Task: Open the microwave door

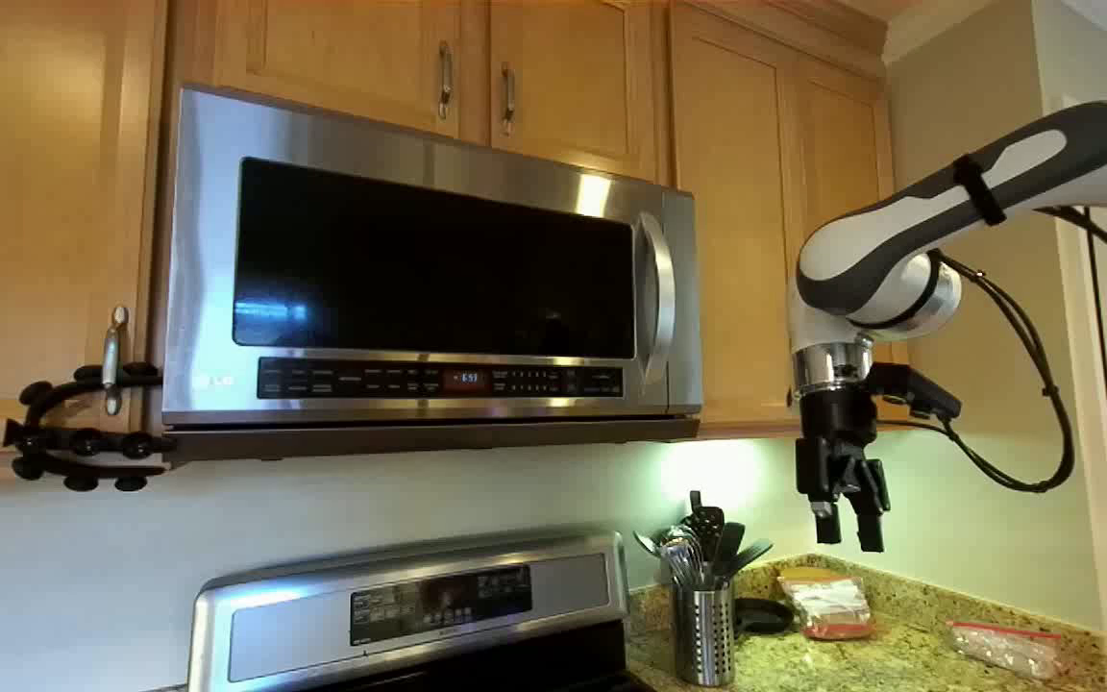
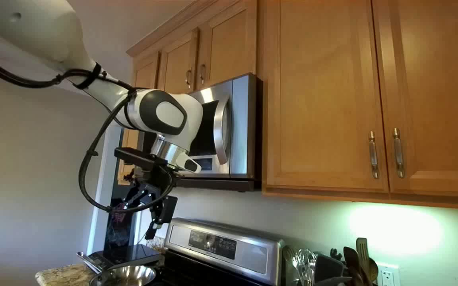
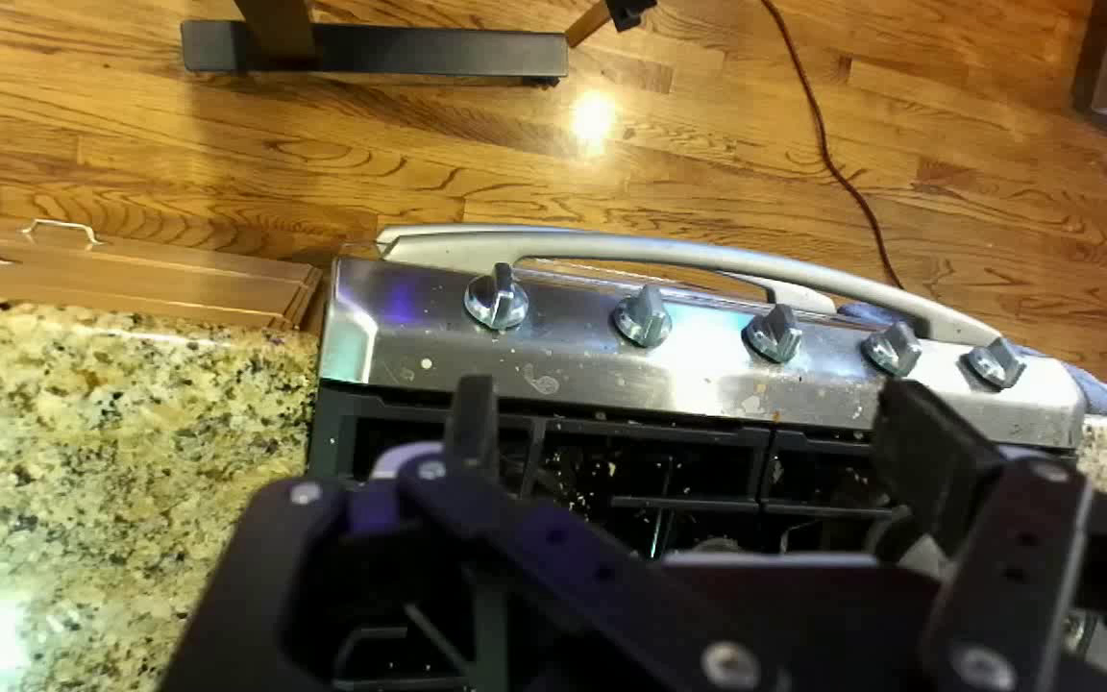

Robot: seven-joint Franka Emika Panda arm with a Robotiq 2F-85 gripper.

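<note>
The microwave door [image 1: 438, 259] is a steel-framed panel with a large dark window, and it is closed. Its vertical curved steel handle [image 1: 659, 298] is at the right in that exterior view. In an exterior view the arm hides much of the door [image 2: 206, 133], but the handle [image 2: 220, 131] shows. My gripper [image 1: 849, 531] points down, apart from the handle and lower than it. Its fingers are spread with nothing between them in the wrist view [image 3: 696, 437]. The gripper [image 2: 159, 222] also hangs below the microwave's level in an exterior view. The microwave is not in the wrist view.
The steel stove panel [image 1: 419, 605] stands below the microwave. A utensil holder [image 1: 704, 634] and plastic bags [image 1: 827, 605] are on the granite counter. A pan [image 2: 127, 275] is by the stove. A black flexible stand [image 1: 83, 442] is beside the microwave. Wooden cabinets [image 2: 320, 95] surround it.
</note>
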